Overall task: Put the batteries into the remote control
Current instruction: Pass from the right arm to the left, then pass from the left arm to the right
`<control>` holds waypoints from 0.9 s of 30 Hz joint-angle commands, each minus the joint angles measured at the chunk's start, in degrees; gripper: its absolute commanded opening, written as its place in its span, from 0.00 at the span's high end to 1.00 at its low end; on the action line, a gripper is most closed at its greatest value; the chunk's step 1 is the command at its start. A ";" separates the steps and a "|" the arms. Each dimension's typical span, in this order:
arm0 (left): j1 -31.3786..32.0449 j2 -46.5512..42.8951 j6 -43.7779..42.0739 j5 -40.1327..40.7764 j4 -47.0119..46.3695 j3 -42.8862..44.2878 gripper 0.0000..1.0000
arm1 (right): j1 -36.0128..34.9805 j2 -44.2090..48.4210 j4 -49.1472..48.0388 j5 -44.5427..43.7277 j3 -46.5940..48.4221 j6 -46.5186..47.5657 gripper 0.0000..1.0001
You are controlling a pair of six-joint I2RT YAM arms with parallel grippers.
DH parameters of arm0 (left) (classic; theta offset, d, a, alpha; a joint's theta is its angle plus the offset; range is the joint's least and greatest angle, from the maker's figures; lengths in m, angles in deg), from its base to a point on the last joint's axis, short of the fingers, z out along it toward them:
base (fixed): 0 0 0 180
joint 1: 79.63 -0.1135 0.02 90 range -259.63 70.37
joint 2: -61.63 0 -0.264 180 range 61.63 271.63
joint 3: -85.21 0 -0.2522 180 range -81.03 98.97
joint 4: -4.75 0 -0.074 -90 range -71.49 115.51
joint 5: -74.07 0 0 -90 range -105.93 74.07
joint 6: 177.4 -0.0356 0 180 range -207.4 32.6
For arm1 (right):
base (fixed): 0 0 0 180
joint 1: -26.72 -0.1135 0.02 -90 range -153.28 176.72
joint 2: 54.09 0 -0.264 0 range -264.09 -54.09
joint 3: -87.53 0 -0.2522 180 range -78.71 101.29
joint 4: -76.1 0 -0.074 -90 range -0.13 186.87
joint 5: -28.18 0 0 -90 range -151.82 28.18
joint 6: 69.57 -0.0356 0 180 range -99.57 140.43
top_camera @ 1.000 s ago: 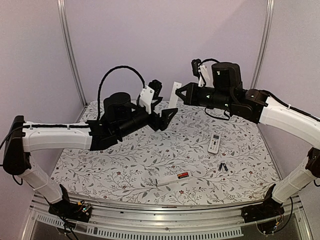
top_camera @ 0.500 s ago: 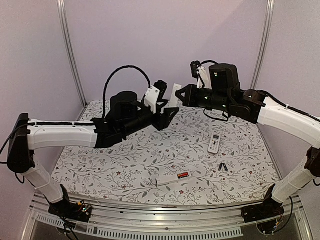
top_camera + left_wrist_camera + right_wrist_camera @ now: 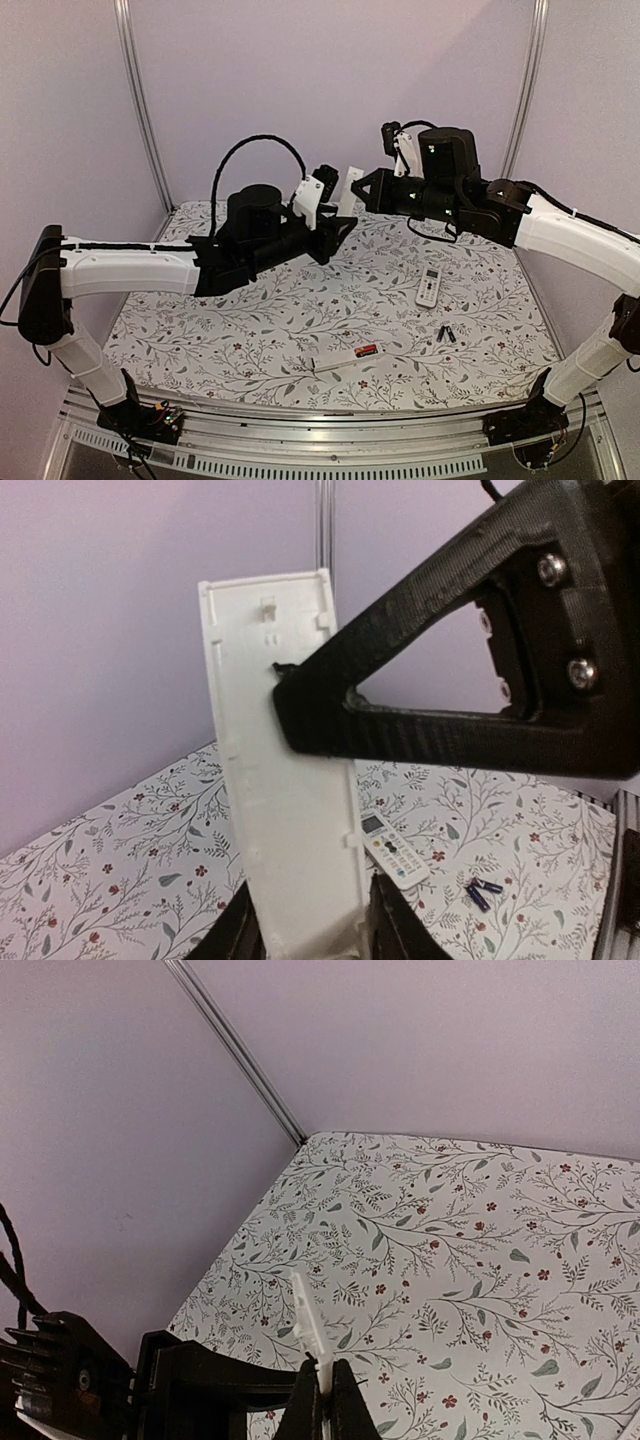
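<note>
- The right fingers [image 3: 342, 1410] are pressing together, pinching the thin edge of a long white remote casing [image 3: 312, 1335] that is sticking up from between their tips.
- The left fingers [image 3: 385, 932] are flanking the lower end of the same casing, sitting close against both long edges. I cannot tell whether they are actually squeezing it.
- The casing is standing almost upright in the air between the two arms, well above the table [image 3: 250, 320]. Small moulded clips are showing near its top end.
- Down on the table, a small white remote [image 3: 428, 287] with a screen and buttons is lying face up, right of centre.
- Two dark batteries [image 3: 446, 335] are lying side by side, near that small remote on its front side.
- A red battery [image 3: 367, 350] is lying near the front middle, set in the end of a long white remote [image 3: 328, 364].
- A white cloth printed with grey leafy sprigs and small red flowers is covering the whole table.
- Plain lilac walls [image 3: 330, 80] are closing in the back and sides, with slim metal posts [image 3: 140, 110] running up the rear corners.
- An aluminium rail [image 3: 330, 425] is running along the near edge of the table.
</note>
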 commanded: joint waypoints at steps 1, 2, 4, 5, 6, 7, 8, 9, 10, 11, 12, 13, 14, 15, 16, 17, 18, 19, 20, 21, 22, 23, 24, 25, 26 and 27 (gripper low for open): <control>0.46 0.14 0.40 0.35 0.63 0.71 0.69 | -0.26 -0.29 0.00 -0.46 1.10 0.73 1.00; 0.47 0.07 0.38 0.42 0.55 0.71 0.69 | -0.36 -0.29 0.01 -0.36 1.03 1.00 1.00; 0.47 -0.06 0.39 0.60 0.38 0.62 0.72 | -0.29 -0.21 0.00 -0.22 0.95 1.34 1.00; 0.46 -0.19 0.43 0.56 0.32 0.62 0.73 | -0.27 -0.16 0.00 -0.20 0.86 1.43 1.00; 0.41 -0.28 0.41 0.59 0.23 0.55 0.74 | -0.34 -0.05 -0.25 -0.09 0.77 1.55 1.00; 0.45 -0.34 0.34 0.56 0.15 0.47 0.75 | -0.27 0.04 -0.51 0.04 0.61 1.70 1.00; 0.47 -0.45 0.35 0.40 -0.04 0.38 0.76 | -0.26 0.35 -0.90 0.30 0.43 1.93 1.00; 0.41 -0.59 0.30 0.25 -0.22 0.24 0.78 | -0.26 0.55 -1.55 0.81 0.23 2.48 1.00; 0.47 -0.82 0.29 0.22 -0.51 0.04 0.79 | -0.26 0.80 -2.20 1.47 -0.08 3.06 0.95; 0.46 -1.03 0.27 0.02 -0.90 -0.22 0.81 | -0.26 1.21 -2.99 2.37 -0.31 4.02 0.89; 0.48 -1.38 0.25 -0.23 -1.40 -0.52 0.82 | -0.26 1.47 -3.83 3.75 -0.57 4.94 0.82; 0.41 -1.78 0.22 -0.53 -2.06 -0.92 0.84 | -0.21 1.96 -4.98 4.94 -0.91 6.86 0.75; 0.46 -2.32 0.05 -1.20 -2.81 -1.41 0.84 | -0.19 2.38 -6.04 8.35 -1.18 8.85 0.69; 0.42 -3.04 -0.13 -2.13 -3.74 -2.05 0.84 | -0.11 3.28 -6.89 10.63 -1.45 10.63 0.61; 0.44 -3.88 -0.47 -3.57 -4.93 -2.85 0.85 | 0.03 3.97 -7.55 13.44 -1.68 14.01 0.54; 0.48 -5.02 -0.87 -5.30 -6.42 -3.85 0.84 | 0.34 4.93 -7.92 16.82 -2.02 16.40 0.47; 0.43 -6.32 -1.17 -7.15 -8.35 -5.62 0.84 | 0.69 6.71 -8.04 20.52 -2.51 19.91 0.41; 0.44 -7.63 -1.60 -10.18 -10.21 -7.07 0.85 | 1.24 7.83 -8.18 25.05 -2.95 22.49 0.37; 0.44 -8.95 -1.98 -12.57 -12.08 -8.36 0.85 | 1.76 9.55 -8.45 29.40 -3.59 26.10 0.34; 0.48 -10.05 -2.07 -15.04 -13.41 -9.42 0.85 | 2.25 10.87 -8.79 33.94 -4.59 29.02 0.31; 0.50 -11.00 -2.08 -17.22 -14.39 -10.08 0.85 | 2.48 12.91 -8.98 37.78 -5.40 31.29 0.28; 0.50 -11.74 -2.04 -19.34 -14.96 -10.52 0.85 | 2.69 14.45 -8.99 40.89 -6.35 34.69 0.26; 0.63 -12.50 -2.00 -21.89 -15.30 -10.61 0.85 | 2.71 15.40 -8.95 43.53 -7.25 37.09 0.25; 0.70 -12.75 -1.92 -22.94 -15.42 -10.63 0.85 | 2.80 16.55 -8.97 44.36 -8.07 38.45 0.24; 0.81 -12.96 -1.83 -24.55 -15.56 -10.51 0.85 | 2.82 17.06 -9.04 45.24 -8.67 40.25 0.24; 0.97 -13.07 -1.86 -25.79 -15.63 -10.34 0.85 | 2.81 17.47 -9.17 46.37 -8.89 41.02 0.25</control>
